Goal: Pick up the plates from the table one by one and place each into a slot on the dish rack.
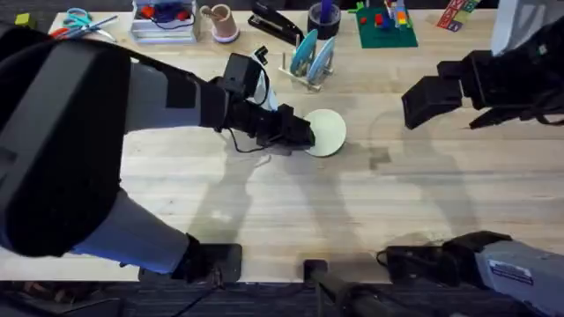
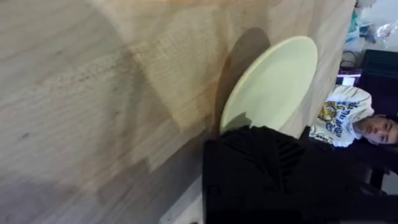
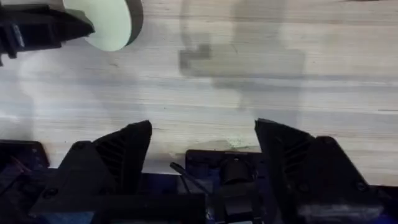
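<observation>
**Plate position relative to the left hand and the dish rack**

Plate location: the cream-yellow plate (image 1: 326, 132) lies near the middle of the counter (image 1: 264, 198), on the near side of the dish rack (image 1: 310, 66) and a short way apart from it. The rack already carries two blue plates (image 1: 314, 53) standing on edge between its pegs.

Governing relation: the left hand (image 1: 304, 135) is at the plate's rim on the side away from the right arm, so the plate extends from that hand toward the right hand. In the left wrist view the plate (image 2: 270, 84) appears tilted, its far edge off the counter (image 2: 93, 93) and a shadow beneath it. The left hand therefore appears closed on the rim. The judged next move is the right hand coming over to the plate while the left hand stays in place.

Right hand (image 3: 202, 152): fingers spread wide, holding nothing, well apart from the plate (image 3: 106, 23) and raised over bare counter. The left arm is the nearer one.

Obscured items: the left fingertips are hidden by the hand body, so actual pad contact cannot be confirmed. Free slots in the rack are too small to count.
</observation>
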Motion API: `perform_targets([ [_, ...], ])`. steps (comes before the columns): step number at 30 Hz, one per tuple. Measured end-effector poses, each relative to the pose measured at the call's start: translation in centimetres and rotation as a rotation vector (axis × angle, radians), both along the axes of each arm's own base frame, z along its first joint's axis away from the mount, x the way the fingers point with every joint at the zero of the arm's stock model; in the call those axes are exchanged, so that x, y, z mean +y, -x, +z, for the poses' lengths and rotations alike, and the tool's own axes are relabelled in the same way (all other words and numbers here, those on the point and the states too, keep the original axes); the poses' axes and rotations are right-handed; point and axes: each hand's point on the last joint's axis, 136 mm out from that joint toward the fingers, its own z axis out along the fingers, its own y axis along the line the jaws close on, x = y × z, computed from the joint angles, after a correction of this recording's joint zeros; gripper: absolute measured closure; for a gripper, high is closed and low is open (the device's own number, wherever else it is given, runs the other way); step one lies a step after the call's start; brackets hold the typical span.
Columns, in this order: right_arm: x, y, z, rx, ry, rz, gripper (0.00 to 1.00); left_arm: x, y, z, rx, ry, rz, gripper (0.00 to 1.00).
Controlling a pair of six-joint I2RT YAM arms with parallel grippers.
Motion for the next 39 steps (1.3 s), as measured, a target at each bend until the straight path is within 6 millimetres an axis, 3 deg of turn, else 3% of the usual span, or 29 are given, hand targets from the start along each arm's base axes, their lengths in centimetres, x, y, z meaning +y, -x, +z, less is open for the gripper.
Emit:
perform_targets([
  [6,0.0,-0.2,0.0,-0.008,-0.002,0.000,0.008,0.0,0.0,0.0,-0.001,0.000,0.000,0.959],
  [10,0.4,-1.5,0.3,-0.064,-0.018,0.000,0.007,0.0,0.0,0.0,-0.001,0.001,0.000,0.959],
  [20,3.1,-3.6,0.4,-0.133,-0.156,0.037,0.007,0.0,0.0,0.0,-0.001,0.001,0.000,0.959],
  [39,7.7,-6.8,-9.7,-0.029,-0.439,0.089,0.008,0.0,0.0,0.0,-0.001,0.001,0.000,0.959],
])
